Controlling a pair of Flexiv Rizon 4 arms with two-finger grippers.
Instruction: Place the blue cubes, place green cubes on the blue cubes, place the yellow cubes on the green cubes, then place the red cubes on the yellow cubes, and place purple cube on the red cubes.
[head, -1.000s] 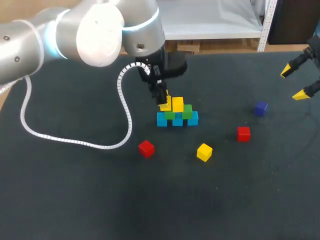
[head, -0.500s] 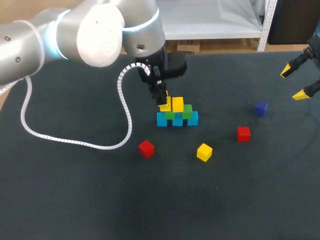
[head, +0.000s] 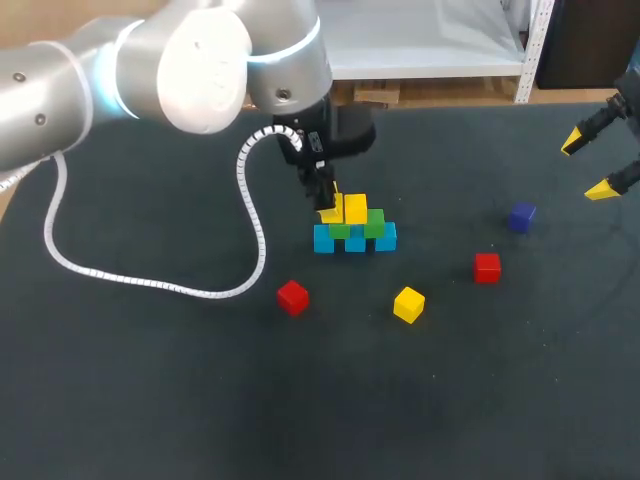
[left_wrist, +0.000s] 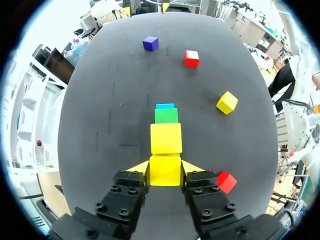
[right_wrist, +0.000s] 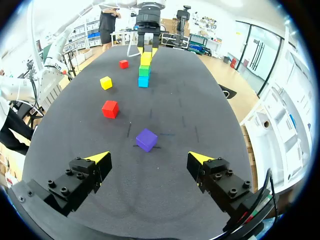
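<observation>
A stack stands mid-table: three blue cubes (head: 355, 243) in a row, two green cubes (head: 374, 224) on them, and a yellow cube (head: 357, 209) on top. My left gripper (head: 328, 206) is shut on a second yellow cube (left_wrist: 165, 170), which it holds at the stack's left end, beside the first yellow cube (left_wrist: 166, 138). Loose on the table lie a red cube (head: 293, 297), a yellow cube (head: 408, 304), another red cube (head: 487, 267) and a purple cube (head: 521, 216). My right gripper (head: 597, 164) hangs open at the far right, with the purple cube (right_wrist: 146, 139) ahead of it.
A white coiled cable (head: 150, 280) from my left arm loops across the table's left side. The dark table (head: 450, 400) has open room along its front.
</observation>
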